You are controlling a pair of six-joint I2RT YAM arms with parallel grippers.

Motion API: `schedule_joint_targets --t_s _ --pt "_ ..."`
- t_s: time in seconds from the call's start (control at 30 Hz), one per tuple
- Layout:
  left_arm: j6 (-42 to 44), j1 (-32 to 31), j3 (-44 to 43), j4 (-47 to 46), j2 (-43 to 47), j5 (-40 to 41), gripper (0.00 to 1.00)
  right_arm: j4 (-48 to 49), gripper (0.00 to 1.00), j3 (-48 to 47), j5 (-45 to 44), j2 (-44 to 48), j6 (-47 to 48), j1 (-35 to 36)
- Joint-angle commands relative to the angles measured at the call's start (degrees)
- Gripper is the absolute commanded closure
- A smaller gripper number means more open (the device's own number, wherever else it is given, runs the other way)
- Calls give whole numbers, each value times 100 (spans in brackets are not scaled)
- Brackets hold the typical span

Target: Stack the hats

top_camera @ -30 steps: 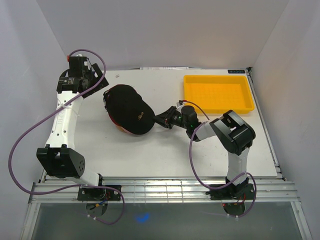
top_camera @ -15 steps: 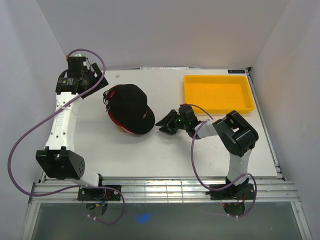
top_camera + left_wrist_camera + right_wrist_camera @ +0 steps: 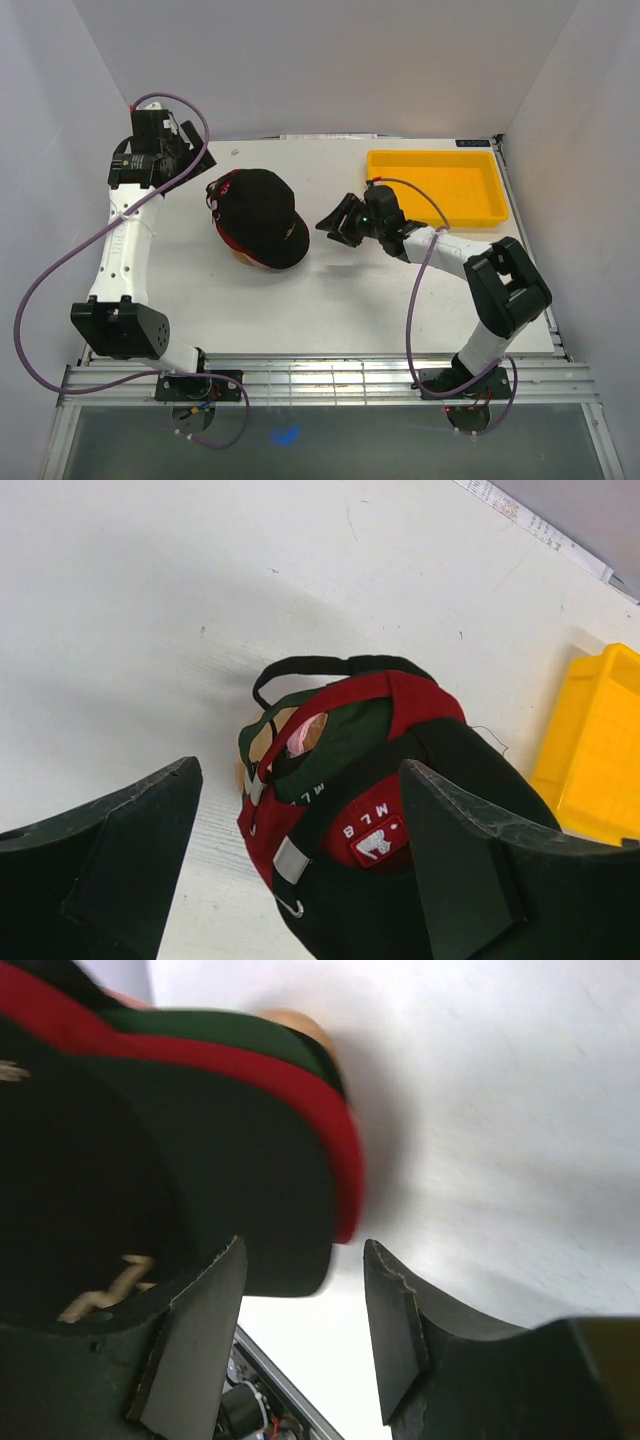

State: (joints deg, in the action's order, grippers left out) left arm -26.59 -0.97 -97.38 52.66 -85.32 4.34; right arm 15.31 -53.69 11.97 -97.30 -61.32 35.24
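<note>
Right fingers (image 3: 335, 225), spread apart, sit just beside the hats' (image 3: 258, 210) brim; left fingers (image 3: 193, 160), also apart, hang much higher, behind.

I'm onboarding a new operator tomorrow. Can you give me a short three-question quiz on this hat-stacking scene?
1. True or false: the right gripper is open and holds nothing.
2. The topmost cap is: A pink, B black, C yellow.
3. Which arm's gripper is nearer the yellow tray?
Key: 1 true; 2 B; 3 right.
</note>
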Motion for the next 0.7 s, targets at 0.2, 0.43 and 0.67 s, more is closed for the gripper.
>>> schedule_joint_targets --t_s 0.2,0.43,0.67 --pt "48 -8 886 -195 823 -267 13 -758 43 -1064 -81 282 753 -35" --pt "110 -8 1107 -266 912 -425 16 -775 42 -1196 25 115 806 -26" --pt "154 -8 1388 -257 868 -531 19 -661 42 -1161 60 106 762 -26"
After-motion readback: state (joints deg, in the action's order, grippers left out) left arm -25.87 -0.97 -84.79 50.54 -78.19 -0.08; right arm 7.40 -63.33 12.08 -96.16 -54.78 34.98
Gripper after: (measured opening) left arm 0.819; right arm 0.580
